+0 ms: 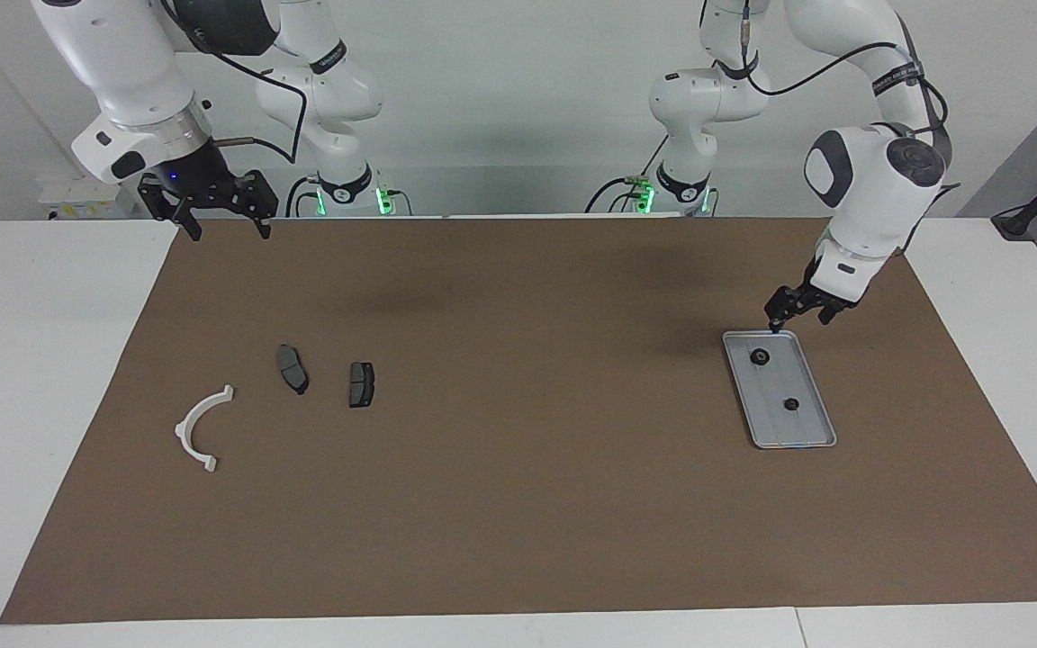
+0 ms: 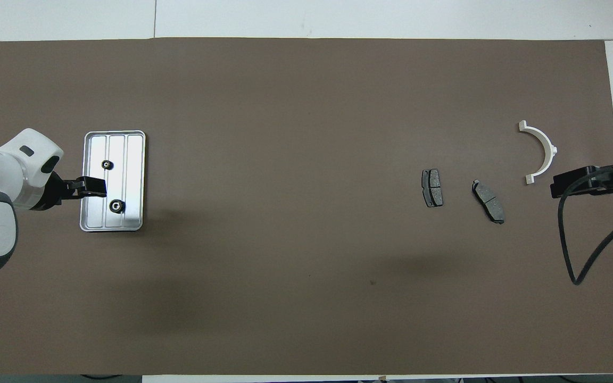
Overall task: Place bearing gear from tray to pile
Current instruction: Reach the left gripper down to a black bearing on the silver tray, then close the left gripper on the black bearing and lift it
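Covering nearly the whole white table, your brown paper mat lies flat and matte, a long rectangle. Your two white Franka arms come next in size. The left arm bends down toward its own end of the table; the right arm waits, raised over the mat at its own end.

Next comes the tray, a silver metal rectangle with rounded corners, a raised rim and lengthwise ridges, lying on the mat toward the left arm's end. Two bearing gears rest in it, both small, round and dark: one bearing gear nearer the robots, the second gear farther along the tray.

At the right arm's end you see the pile laid out loosely: a white half-ring bracket, smooth and curved, then two dark grey brake pads, flat and blocky, one pad beside the bracket and the other pad just beside that, none touching.

Your left gripper hangs well above the tray, between the two gears, its fingers spread and holding nothing. Your right gripper is spread wide too, and empty.
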